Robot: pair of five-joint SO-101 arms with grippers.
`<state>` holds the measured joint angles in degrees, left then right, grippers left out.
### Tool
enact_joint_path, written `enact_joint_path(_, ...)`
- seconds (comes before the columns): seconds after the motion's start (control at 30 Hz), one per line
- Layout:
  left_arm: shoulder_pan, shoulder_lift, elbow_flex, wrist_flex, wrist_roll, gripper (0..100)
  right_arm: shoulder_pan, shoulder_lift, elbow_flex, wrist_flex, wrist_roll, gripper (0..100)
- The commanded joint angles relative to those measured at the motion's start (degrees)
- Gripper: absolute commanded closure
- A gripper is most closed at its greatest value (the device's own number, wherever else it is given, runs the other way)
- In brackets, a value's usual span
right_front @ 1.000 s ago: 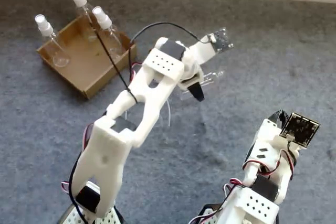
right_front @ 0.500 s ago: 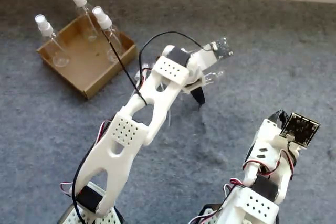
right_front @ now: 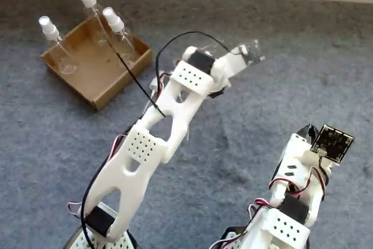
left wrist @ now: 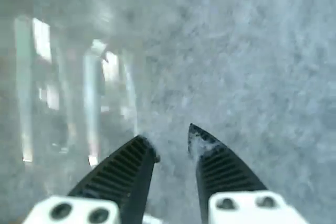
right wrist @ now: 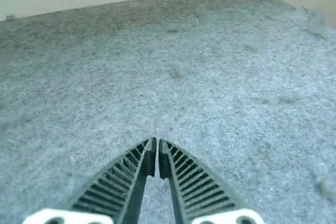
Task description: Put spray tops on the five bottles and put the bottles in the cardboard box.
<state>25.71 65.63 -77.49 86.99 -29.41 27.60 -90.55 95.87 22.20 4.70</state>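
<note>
The cardboard box (right_front: 87, 77) sits at the table's far left. Three clear bottles with white spray tops stand in it: one at its left edge (right_front: 57, 48), one at the back (right_front: 92, 9) and one on the right (right_front: 121, 38). My left arm stretches over the middle of the carpet. My left gripper (left wrist: 170, 140) is open a little, with only carpet between its fingers. Clear bottle glass (left wrist: 89, 103) shows blurred and close beside one finger. My right gripper (right wrist: 157, 153) is shut and empty, low over bare carpet at the near right (right_front: 306, 131).
Grey carpet covers the whole table, with a pale wall along the far edge. The left arm's white links (right_front: 169, 121) and black cable (right_front: 137, 83) cross the space between the box and the middle. The right arm's wrist camera board (right_front: 334, 143) sticks up at the near right.
The left arm has stretched farther out and its wrist has turned. The clear bottle seen beside its black finger earlier is now covered by the wrist. The right arm has not moved.
</note>
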Motion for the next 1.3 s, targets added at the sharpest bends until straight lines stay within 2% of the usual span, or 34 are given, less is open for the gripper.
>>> enact_joint_path(0.0,1.2,-2.1,-4.4,5.2,-0.3,96,-1.1,-0.4,8.2,0.3,0.5,98.7)
enact_joint_path(0.1,1.5,-2.7,-11.0,10.4,-0.3,96,-1.1,-0.4,8.2,0.3,0.5,98.7)
enact_joint_path(0.2,0.9,-2.7,-16.0,11.0,-0.3,95,-1.1,-0.4,8.2,0.3,0.5,98.7)
enact_joint_path(0.47,-0.5,-2.5,-15.1,11.0,-0.3,94,-1.1,-0.4,8.2,0.5,0.5,98.7)
enact_joint_path(0.53,-0.5,-2.6,-12.7,11.0,-0.3,89,-1.1,-0.4,8.2,0.5,0.5,98.7)
enact_joint_path(0.67,-0.4,-2.6,-8.1,10.7,-0.3,69,-1.1,-0.4,8.2,0.5,0.5,98.7)
enact_joint_path(0.77,-1.0,-2.6,-3.6,5.4,-0.3,60,-1.1,-0.4,8.2,0.5,0.5,98.7)
enact_joint_path(0.93,-2.9,-2.6,5.0,-5.4,-0.3,59,-1.1,-0.4,8.2,0.5,0.5,98.7)
enact_joint_path(1.27,-2.2,-2.5,8.3,-6.8,-0.3,59,-1.2,-0.4,8.2,0.5,0.5,98.7)
